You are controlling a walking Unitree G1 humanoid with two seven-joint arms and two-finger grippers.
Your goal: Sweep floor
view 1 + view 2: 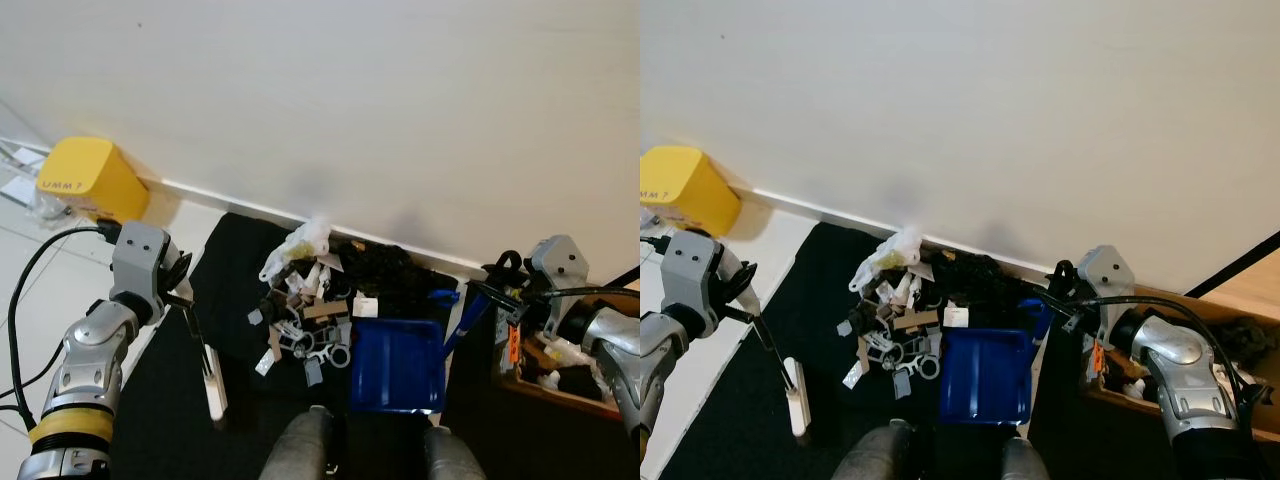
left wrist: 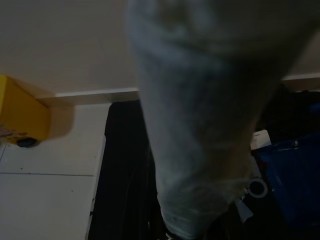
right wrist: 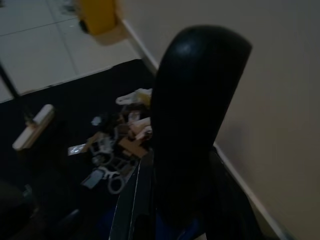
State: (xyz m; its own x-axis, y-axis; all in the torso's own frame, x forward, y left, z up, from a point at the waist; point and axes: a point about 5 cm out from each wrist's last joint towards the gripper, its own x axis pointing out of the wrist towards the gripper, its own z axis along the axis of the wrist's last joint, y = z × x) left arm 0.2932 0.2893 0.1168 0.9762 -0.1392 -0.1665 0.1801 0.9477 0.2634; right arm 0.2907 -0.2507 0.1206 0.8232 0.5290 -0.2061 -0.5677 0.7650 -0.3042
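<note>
Head cam: left gripper [image 1: 183, 290] was clamped on the thin dark handle of a small broom [image 1: 207, 368], whose pale head [image 1: 214, 395] sat on the black mat [image 1: 170, 400], well left of the debris pile [image 1: 310, 310]. The pile lay against the white wall [image 1: 350, 90], touching the blue dustpan [image 1: 397, 365] on its near side. Right gripper [image 1: 1065, 300] was closed on the dustpan's handle [image 1: 468, 310]. Yellow box [image 1: 92, 180] stood by the skirting, far left. Wooden box [image 1: 1200, 400] of clutter at right.

Left wrist cam: a blurred grey shape blocked most of it; yellow box, white tiles [image 2: 47, 195] and mat edge visible.

Right wrist cam: black end of the dustpan's handle up close, debris and broom head [image 3: 32, 127] beyond.
</note>
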